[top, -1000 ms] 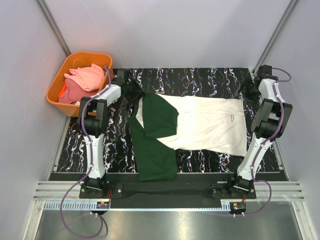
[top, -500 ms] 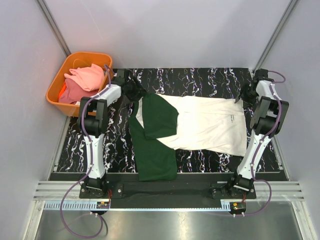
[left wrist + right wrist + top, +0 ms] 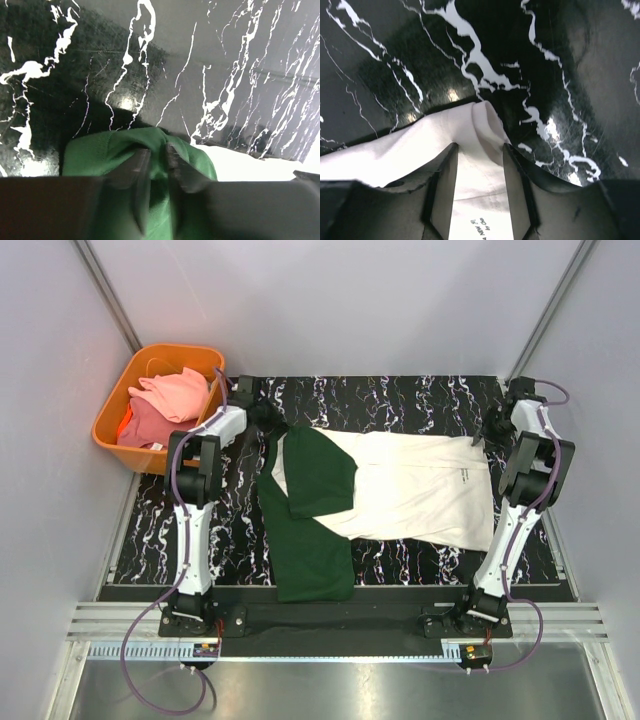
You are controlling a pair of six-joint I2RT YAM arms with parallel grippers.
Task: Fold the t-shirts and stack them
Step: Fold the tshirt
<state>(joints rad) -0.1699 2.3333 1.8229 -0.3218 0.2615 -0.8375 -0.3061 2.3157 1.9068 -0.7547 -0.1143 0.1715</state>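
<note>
I'm watching left gripper (image 3: pixel 157 155) pinching green cloth on the cream t-shirt (image 3: pixel 420 490); right gripper (image 3: pixel 480 150) straddling its hem, grip impossible to tell; print perhaps reading "NEW".

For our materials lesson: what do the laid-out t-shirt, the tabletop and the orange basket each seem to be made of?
The t-shirt: soft matte cloth, probably cotton; it wrinkles and bunches.
The tabletop: glossy black, white-veined marble look, possibly printed; lamp glints show.
The basket: smooth orange, likely moulded plastic; rigid rounded rim.
</note>
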